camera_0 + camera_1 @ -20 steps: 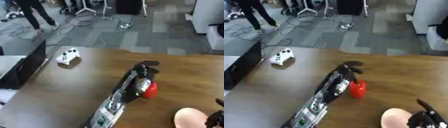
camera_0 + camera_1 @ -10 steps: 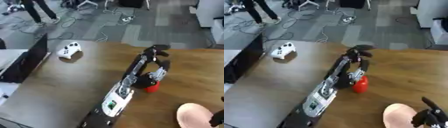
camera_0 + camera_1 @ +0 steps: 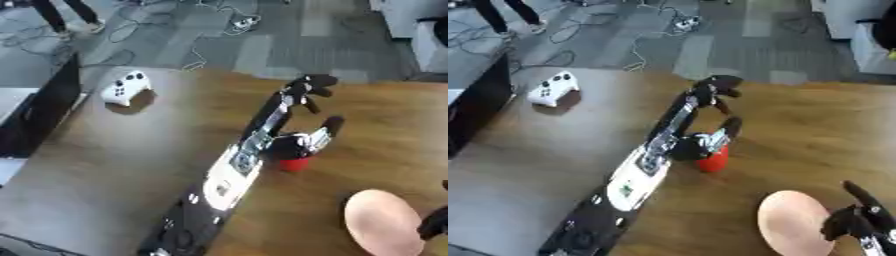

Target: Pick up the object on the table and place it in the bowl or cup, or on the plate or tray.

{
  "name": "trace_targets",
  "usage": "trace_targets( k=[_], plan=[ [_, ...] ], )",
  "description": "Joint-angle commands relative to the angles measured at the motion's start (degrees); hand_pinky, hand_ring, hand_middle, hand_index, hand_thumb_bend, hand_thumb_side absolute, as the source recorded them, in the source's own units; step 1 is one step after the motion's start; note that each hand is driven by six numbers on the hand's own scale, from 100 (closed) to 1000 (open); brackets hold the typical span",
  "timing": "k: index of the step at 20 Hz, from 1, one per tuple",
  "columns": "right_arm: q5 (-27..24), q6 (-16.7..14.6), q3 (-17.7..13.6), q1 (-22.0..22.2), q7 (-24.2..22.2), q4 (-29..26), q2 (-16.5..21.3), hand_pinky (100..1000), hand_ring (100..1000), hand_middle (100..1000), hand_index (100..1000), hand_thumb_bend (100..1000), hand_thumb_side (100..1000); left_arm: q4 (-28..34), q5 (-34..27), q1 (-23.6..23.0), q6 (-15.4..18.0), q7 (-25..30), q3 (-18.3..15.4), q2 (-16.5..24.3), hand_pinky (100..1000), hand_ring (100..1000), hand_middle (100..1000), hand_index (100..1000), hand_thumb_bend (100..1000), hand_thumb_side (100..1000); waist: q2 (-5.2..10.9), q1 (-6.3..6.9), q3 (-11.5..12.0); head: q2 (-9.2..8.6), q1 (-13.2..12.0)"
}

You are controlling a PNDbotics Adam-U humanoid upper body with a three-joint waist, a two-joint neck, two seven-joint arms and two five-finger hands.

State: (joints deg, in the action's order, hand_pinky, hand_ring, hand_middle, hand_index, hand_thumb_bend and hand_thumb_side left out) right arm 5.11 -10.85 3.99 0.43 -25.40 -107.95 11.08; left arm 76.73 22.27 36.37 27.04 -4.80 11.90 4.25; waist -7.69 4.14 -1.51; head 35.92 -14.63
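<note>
- A small red object point(image 3: 713, 159) lies on the wooden counter point(image 3: 131, 165), near its middle; what it is cannot be made out.
- The left arm is stretched from the counter's near edge toward the red object, and the left robot hand point(image 3: 308, 107) is seen just above and beyond it.
- The fingers point(image 3: 316, 83) of the left robot hand are spread wide, with the thumb point(image 3: 326, 130) pointing up and to the right, above the red object; whether the object is touched cannot be told.
- A pale pink plate point(image 3: 794, 222) sits on the counter, nearer and to the right of the red object, well apart from it.
- The right robot hand point(image 3: 855, 222) is shown at the plate's right rim, low in the right corner, its fingers relaxed and pointing up, with nothing held.
- A white game controller point(image 3: 125, 88) rests on the counter far to the left of the red object, near the far edge.
</note>
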Motion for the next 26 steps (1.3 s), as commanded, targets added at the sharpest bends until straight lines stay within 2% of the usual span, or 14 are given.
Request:
trace_targets(
  k=[1,6,11,16,18,20,26],
  plan=[
    [0.07,-0.13,0.00,-0.04,-0.08,-1.49,0.23,534,562,558,1000,100,812,0.07,3.03,1.44,-0.37,0.28,-0.66,1.67,521,738,784,852,275,634,0.54,-0.31,-0.08,0.23,-0.35],
    [0.18,-0.05,-0.01,-0.08,-0.25,-1.56,0.15,534,562,558,1000,100,817,-0.95,8.42,2.21,0.06,-0.65,-0.34,4.00,483,701,746,815,316,572,0.46,-0.25,-0.25,0.21,-0.16],
    [0.37,-0.08,0.01,-0.09,-0.36,-1.57,0.02,534,562,558,1000,100,818,-2.46,11.21,2.38,2.27,-2.18,0.51,5.48,495,707,743,812,324,573,0.31,-0.31,-0.35,0.01,-0.11],
    [0.45,-0.12,0.04,-0.07,-0.46,-1.55,-0.03,534,562,557,1000,100,820,-4.80,15.70,3.11,3.14,-1.02,1.24,7.12,544,734,759,821,315,606,0.30,-0.31,-0.38,-0.05,-0.14],
    [0.46,-0.11,0.05,-0.09,-0.49,-1.52,-0.05,534,562,557,1000,100,822,-5.78,17.14,3.19,3.54,-0.69,1.42,7.40,543,733,758,819,316,599,0.29,-0.28,-0.39,-0.09,0.06],
    [0.47,-0.09,0.03,-0.15,-0.51,-1.51,-0.09,534,562,557,1000,100,822,-6.76,18.13,2.85,3.99,-0.62,1.62,7.58,541,732,757,818,292,635,0.23,-0.26,-0.45,-0.30,0.27],
    [0.56,-0.05,0.02,-0.31,-0.59,-1.50,-0.16,534,562,557,1000,100,823,-8.85,19.76,1.87,5.02,-0.96,1.99,7.76,541,733,757,818,265,667,0.04,-0.17,-0.50,-0.62,0.31]
  ],
)
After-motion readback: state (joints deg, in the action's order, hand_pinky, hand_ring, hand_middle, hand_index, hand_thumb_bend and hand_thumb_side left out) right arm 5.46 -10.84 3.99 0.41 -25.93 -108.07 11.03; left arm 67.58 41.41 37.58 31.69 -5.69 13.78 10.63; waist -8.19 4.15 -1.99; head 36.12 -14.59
